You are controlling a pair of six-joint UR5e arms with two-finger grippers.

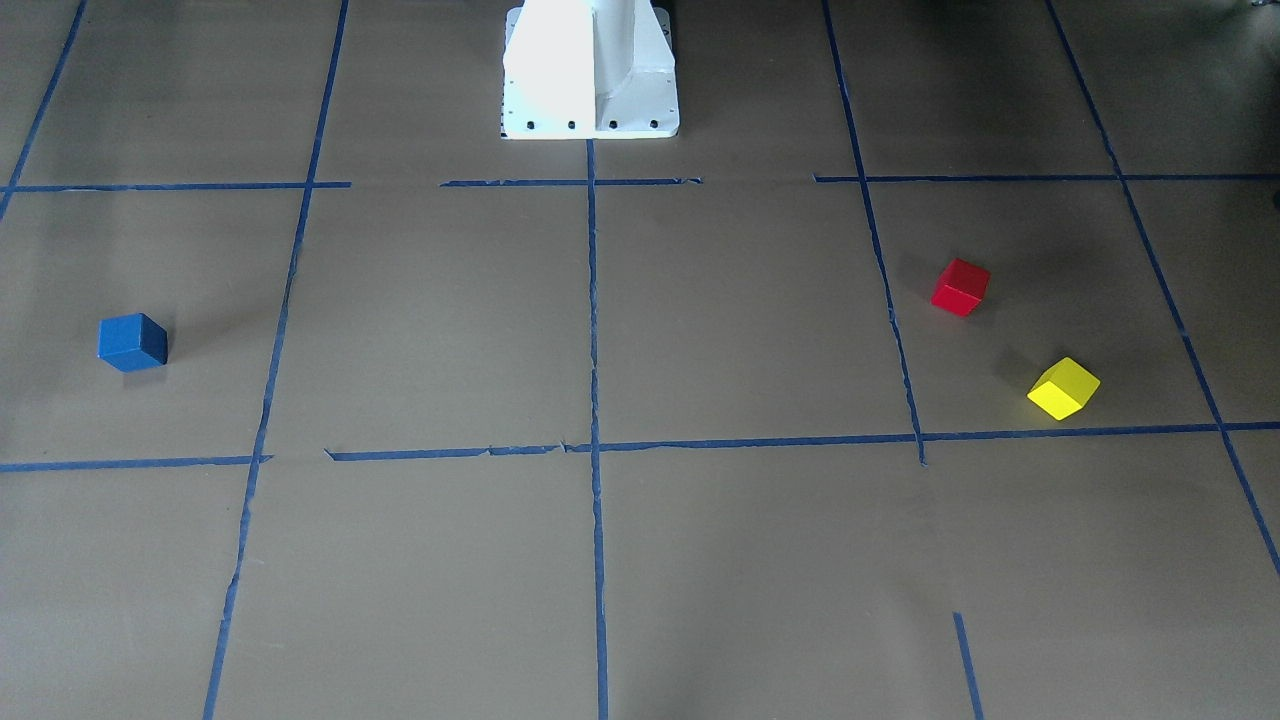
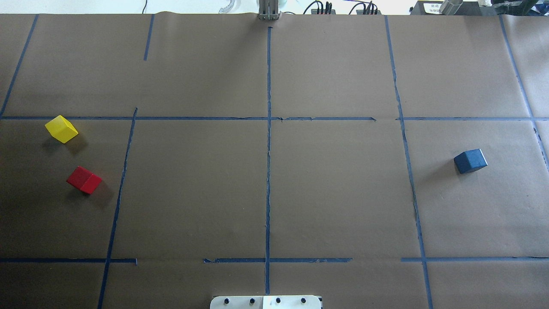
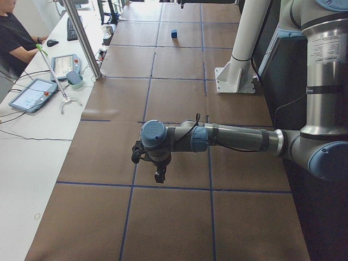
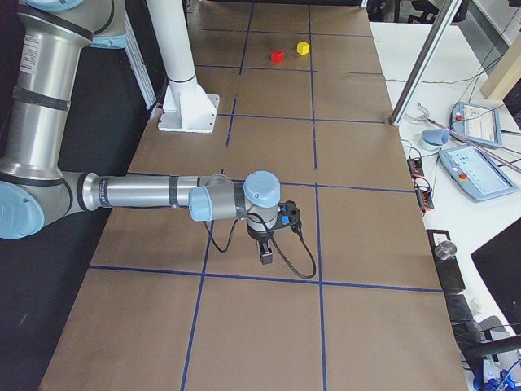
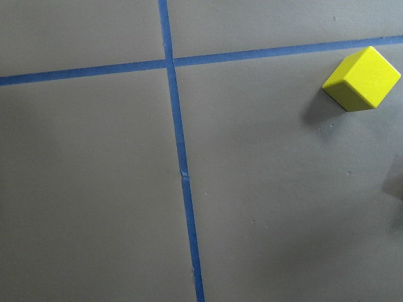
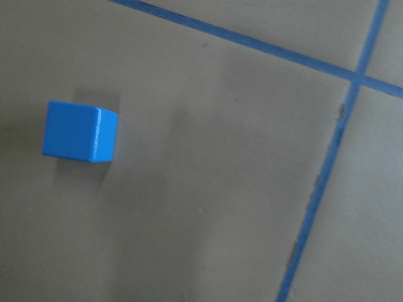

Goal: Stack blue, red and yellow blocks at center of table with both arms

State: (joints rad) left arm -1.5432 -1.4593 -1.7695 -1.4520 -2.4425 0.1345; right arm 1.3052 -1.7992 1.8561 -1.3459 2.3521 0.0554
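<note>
Overhead view: blue block sits at 3 o'clock from the table middle | red block at 9 o'clock | yellow block near red, at its 11 o'clock, not touching | left gripper and right gripper are out of view; jaws open or closed: cannot tell

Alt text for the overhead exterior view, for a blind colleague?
Three cubes sit apart, unstacked, on a brown table with blue tape lines: yellow block and red block at far left, blue block at right. No arm shows.
</note>
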